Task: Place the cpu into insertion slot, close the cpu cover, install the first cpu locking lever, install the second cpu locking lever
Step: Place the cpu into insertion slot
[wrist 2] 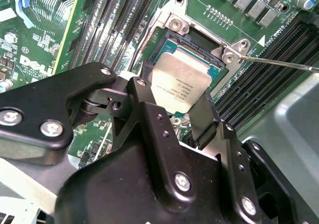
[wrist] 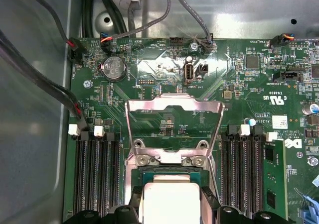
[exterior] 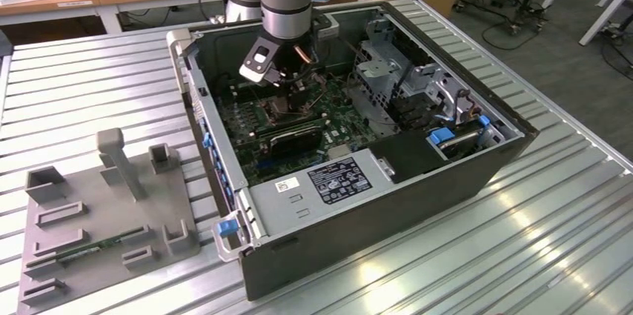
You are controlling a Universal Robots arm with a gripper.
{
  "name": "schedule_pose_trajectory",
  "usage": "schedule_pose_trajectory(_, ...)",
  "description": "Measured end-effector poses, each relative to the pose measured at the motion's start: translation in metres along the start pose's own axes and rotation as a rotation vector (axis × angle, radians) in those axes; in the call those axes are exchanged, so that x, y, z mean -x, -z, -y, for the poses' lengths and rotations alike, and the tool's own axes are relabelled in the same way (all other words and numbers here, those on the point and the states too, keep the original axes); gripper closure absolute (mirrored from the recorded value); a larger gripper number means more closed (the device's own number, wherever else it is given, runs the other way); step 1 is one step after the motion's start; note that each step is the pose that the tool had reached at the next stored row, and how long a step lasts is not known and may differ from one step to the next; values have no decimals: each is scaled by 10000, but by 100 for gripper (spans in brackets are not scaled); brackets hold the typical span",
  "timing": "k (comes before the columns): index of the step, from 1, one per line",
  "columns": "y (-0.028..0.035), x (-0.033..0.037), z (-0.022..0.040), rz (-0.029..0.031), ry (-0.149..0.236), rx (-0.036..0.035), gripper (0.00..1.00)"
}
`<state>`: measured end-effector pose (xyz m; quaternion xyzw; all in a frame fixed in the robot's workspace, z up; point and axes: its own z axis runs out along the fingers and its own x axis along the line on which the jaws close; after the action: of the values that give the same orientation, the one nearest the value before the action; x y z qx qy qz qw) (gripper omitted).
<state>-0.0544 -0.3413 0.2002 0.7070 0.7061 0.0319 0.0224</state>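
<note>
The gripper [wrist 2: 174, 97] sits closest to the lens in the second wrist view, its black fingers [wrist 2: 203, 115] set against two opposite edges of the cpu [wrist 2: 179, 79], pinching it between them. The chip lies flat and pale right over the slot [wrist 2: 184, 41]. Its far edge is close to the socket's hinge end. I cannot tell whether it already rests in the socket or hangs just above it.

In the first wrist view the cover [wrist: 174, 104] is swung open and stands beyond the socket, with green board [wrist: 234, 84] showing through its window. A thin lever [wrist 2: 279, 63] runs out from the socket's corner and is not latched.

In the exterior view the arm comes down from the upper centre of the frame into the open case [exterior: 376, 233]. The gripper [exterior: 282, 78] is low over the board in the case's upper-left part.

As I judge it, the first step is in hand, which is placing the chip. The cover and both levers are not yet dealt with.

Seating the chip calls for its edges to be square to the socket walls and its face level. It wants a straight, gentle lowering with no sideways drag, since the contacts beneath would likely bend easily. The fingers need room to spread between the socket rim and the memory slots on either side.
</note>
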Motion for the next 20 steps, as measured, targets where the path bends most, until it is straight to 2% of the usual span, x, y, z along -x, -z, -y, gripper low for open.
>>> schedule_pose_trajectory(20, -40, 0, 3, -2, 0, 1, 46)
